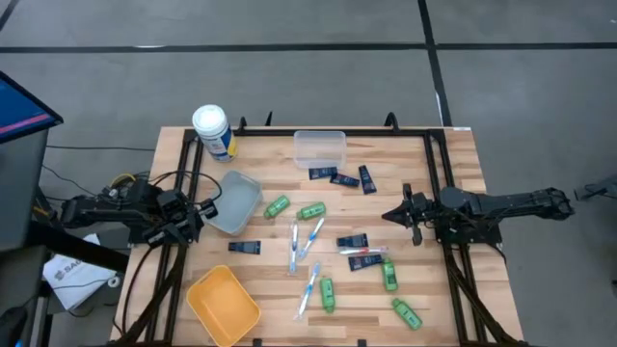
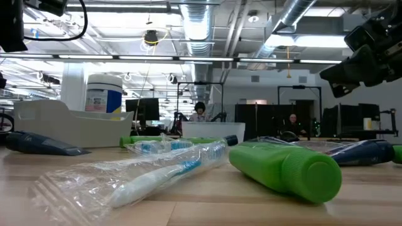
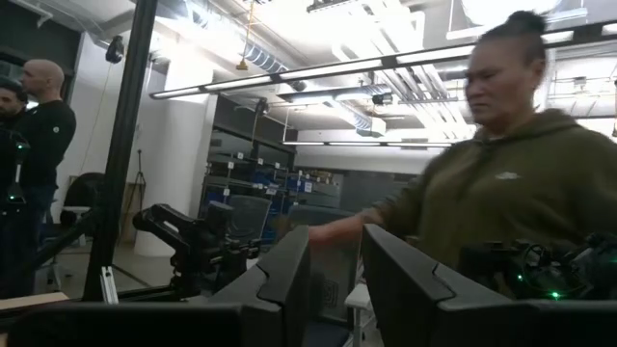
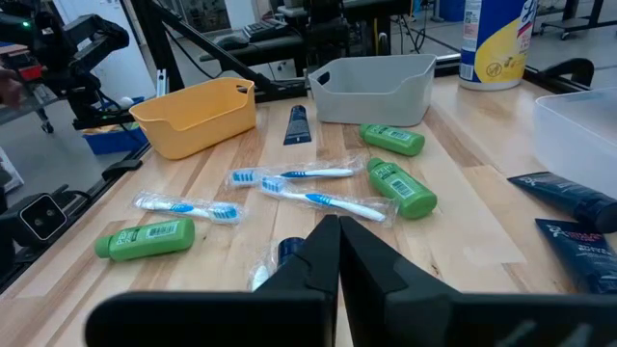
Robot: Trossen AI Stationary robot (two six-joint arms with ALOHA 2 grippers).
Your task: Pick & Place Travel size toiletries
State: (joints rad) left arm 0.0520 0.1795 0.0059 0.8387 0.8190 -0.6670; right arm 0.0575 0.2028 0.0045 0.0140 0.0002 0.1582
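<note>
**Toiletries scattered on the table, both arms waiting at its edges**

Wooden slats form the table (image 1: 405,164), which fills the middle of the overhead frame on a grey floor. Left gripper (image 1: 200,218): at the table's left edge, beside the grey bin (image 1: 234,202). Its own camera looks level into the room, where a person in an olive hoodie (image 3: 511,183) stands; the two fingers (image 3: 289,275) stand a little apart with nothing between them. Right gripper (image 1: 393,216): right of centre, raised above the wood, fingers pressed together and empty, as its own view (image 4: 338,241) shows.

Bins: a clear bin (image 1: 320,148) at upper centre, a yellow bin (image 1: 223,305) at lower left, and a white canister (image 1: 213,132) at the upper left corner of the table.

Toiletries, all lying on bare wood:
- Green bottles: two (image 1: 278,205) (image 1: 311,210) just right of the grey bin, three more (image 1: 327,294) (image 1: 389,274) (image 1: 407,313) toward the lower right.
- Navy tubes: three (image 1: 323,173) below the clear bin, one (image 1: 245,248) below the grey bin, two (image 1: 353,241) at centre.
- Wrapped white-and-blue toothbrushes (image 1: 294,247): two at centre, one (image 1: 308,289) lower down.
- Red-and-white toothbrush (image 1: 363,252): between the two centre tubes.

In the table-level view a wrapped toothbrush (image 2: 157,179) and a green bottle (image 2: 286,169) lie nearest the camera.
</note>
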